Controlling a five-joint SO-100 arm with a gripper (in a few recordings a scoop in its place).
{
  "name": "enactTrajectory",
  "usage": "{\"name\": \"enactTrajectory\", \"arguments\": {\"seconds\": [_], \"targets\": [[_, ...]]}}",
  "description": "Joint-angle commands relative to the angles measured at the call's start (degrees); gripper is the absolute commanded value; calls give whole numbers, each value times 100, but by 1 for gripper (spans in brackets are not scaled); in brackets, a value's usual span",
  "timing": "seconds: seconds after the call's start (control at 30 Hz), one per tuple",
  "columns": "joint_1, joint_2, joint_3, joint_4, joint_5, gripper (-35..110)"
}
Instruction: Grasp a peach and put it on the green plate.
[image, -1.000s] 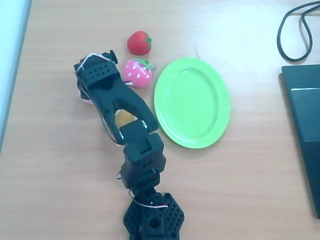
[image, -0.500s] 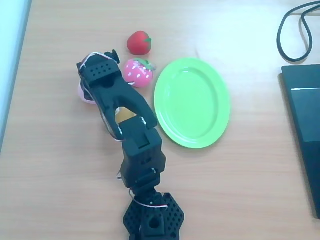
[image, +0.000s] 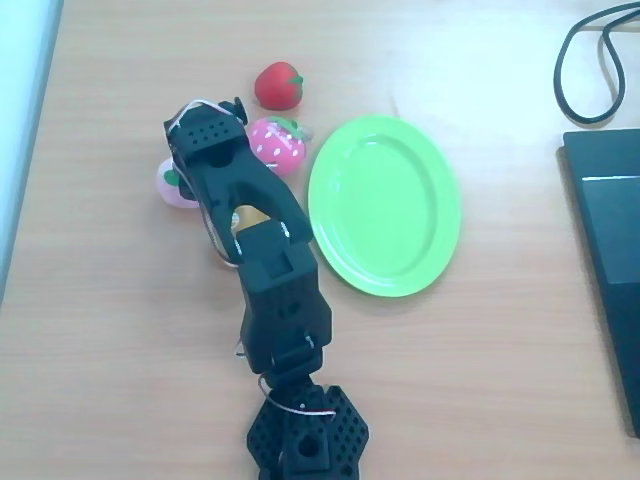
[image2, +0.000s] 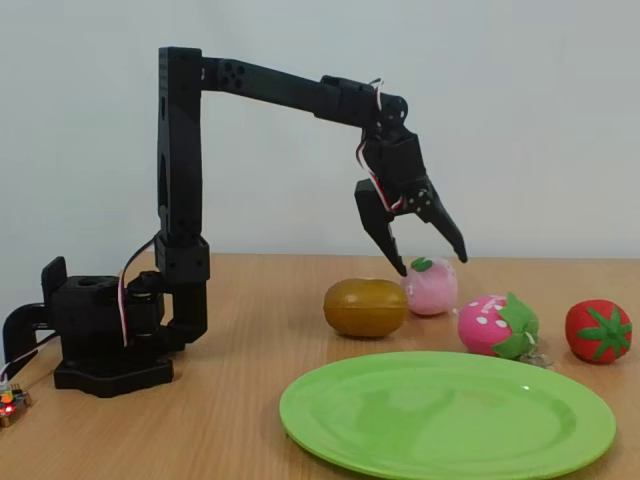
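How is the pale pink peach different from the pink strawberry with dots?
The peach is pale pink and plain; the strawberry is darker pink with white dots. The peach has a small green leaf mark on top; the strawberry has a bigger leafy green cap at one side. The peach sits just below the open gripper; the strawberry lies nearer the green plate. Both are small and rounded, resting on the table.

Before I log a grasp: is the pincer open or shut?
Open: the pincer fingers are spread, empty, above the peach.
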Motion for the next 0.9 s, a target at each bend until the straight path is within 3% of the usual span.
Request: {"name": "enactTrajectory", "arguments": {"seconds": [0.0, 0.87], "targets": [[-53, 62, -88, 26, 0, 39], [-545, -703, -264, -202, 141, 46]]}}
